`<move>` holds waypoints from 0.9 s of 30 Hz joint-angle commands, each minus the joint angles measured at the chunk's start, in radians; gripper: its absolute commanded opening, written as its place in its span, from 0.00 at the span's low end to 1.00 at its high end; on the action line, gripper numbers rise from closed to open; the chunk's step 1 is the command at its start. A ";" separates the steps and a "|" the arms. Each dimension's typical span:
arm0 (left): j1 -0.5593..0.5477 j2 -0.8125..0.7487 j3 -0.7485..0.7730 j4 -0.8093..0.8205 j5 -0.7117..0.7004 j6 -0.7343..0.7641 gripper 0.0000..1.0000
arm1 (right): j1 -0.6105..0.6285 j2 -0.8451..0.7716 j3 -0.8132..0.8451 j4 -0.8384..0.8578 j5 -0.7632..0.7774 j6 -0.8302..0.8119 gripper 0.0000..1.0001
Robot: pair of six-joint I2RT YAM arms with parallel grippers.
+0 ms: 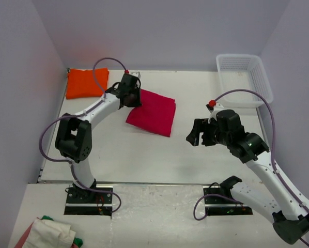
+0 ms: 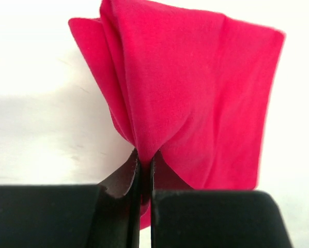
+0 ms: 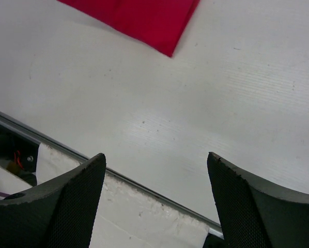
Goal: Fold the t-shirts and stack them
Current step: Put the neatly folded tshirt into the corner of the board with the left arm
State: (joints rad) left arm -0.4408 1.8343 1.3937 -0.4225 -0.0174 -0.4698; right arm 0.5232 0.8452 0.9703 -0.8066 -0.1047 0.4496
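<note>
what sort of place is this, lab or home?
Likely a robot lab cell: plain lilac walls around a white table, left arm and right arm bolted at its near edge, red t-shirt as workpiece.

Crimson-red t-shirt (image 1: 154, 112), plain, centre; bright orange t-shirt (image 1: 85, 82), plain, far left; basket (image 1: 262, 77), white open lattice, far right; table (image 1: 144, 155), white; walls (image 1: 159, 31), pale lilac; cables (image 1: 109, 58), purple

White-shelled arms (image 1: 100, 108) with black joints, black jaws, looping lilac cables (image 1: 109, 58).
</note>
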 commanded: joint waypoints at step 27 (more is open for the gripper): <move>0.284 0.461 0.993 -0.269 -0.352 0.717 0.00 | 0.054 0.114 -0.078 0.058 -0.116 -0.042 0.78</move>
State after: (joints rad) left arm -0.2070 2.3096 2.2940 -0.7429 -0.3450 0.1768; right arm 0.5713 0.9428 0.8837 -0.7658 -0.2127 0.4248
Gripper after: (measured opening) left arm 0.031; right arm 0.785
